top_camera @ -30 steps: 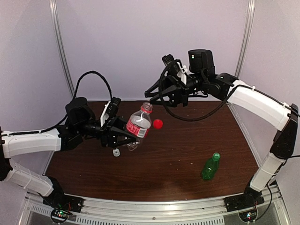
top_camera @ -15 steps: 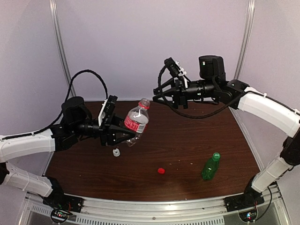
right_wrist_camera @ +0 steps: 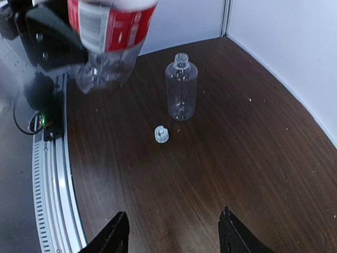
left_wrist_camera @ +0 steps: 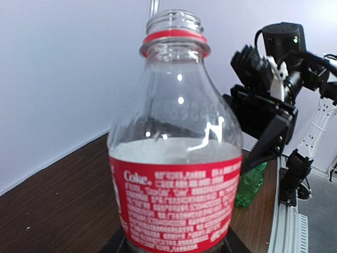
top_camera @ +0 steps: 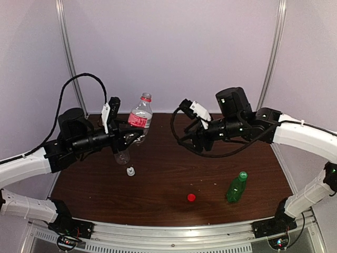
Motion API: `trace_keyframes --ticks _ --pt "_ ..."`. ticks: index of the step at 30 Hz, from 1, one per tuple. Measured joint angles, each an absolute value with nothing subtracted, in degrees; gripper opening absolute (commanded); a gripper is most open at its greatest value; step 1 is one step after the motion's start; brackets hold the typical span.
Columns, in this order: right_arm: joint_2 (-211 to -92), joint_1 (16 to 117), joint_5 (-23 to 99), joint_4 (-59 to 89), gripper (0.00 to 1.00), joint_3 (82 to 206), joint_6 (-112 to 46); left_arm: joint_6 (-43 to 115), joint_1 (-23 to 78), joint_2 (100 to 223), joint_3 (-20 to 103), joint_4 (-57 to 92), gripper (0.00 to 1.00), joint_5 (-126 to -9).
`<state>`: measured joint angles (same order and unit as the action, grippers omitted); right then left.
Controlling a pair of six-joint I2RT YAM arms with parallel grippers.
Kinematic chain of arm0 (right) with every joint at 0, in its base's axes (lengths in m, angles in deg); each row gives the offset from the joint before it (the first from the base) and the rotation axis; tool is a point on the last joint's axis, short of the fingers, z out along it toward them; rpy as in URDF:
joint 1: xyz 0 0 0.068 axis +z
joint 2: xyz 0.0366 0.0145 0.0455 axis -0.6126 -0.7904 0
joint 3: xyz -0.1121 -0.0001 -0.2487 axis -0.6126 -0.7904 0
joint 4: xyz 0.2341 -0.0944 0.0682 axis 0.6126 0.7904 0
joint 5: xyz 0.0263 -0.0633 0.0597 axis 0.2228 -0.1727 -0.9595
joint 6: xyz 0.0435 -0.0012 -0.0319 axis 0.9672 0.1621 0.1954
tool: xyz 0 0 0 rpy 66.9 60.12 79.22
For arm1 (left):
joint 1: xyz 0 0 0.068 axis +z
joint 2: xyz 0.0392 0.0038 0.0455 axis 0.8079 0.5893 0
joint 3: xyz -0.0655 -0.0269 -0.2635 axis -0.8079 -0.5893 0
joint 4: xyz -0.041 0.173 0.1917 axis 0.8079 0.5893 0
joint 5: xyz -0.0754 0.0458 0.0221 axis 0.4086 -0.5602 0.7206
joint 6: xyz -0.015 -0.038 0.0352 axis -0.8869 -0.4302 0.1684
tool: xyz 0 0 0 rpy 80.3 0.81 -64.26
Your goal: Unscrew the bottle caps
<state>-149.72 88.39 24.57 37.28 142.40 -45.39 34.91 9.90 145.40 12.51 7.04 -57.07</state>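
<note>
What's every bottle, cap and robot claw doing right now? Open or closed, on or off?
Coke bottle: open, upright, held by left gripper.
red cap: off, lying on the table.
clear bottle: open, standing.
white cap: off, lying near the clear bottle.
green bottle: standing, closed.
green cap: on its bottle.
left gripper: shut on the Coke bottle.
right gripper: open, empty.
</note>
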Motion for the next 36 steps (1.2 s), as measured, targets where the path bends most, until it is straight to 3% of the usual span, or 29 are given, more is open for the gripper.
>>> trace_keyframes --ticks 9,12,22,30,36 --pt "-158.94 94.95 31.48 48.04 0.62 141.2 -47.42 35.15 9.9 142.93 12.53 10.87 0.15 -69.02" --pt "-162.52 96.0 32.72 52.19 0.67 141.44 -47.88 35.36 9.9 142.85 12.53 10.96 0.15 -70.77" --pt "-172.07 97.9 33.36 60.26 0.7 142.14 -48.85 36.11 9.9 141.34 12.53 12.71 0.15 -73.07" --pt "-175.48 99.08 33.36 61.52 0.7 142.18 -48.89 36.44 9.9 140.51 12.53 13.43 0.15 -73.66" --pt "-176.84 99.17 33.49 61.57 0.62 142.18 -48.98 36.7 9.9 140.2 12.53 13.45 0.15 -73.81"
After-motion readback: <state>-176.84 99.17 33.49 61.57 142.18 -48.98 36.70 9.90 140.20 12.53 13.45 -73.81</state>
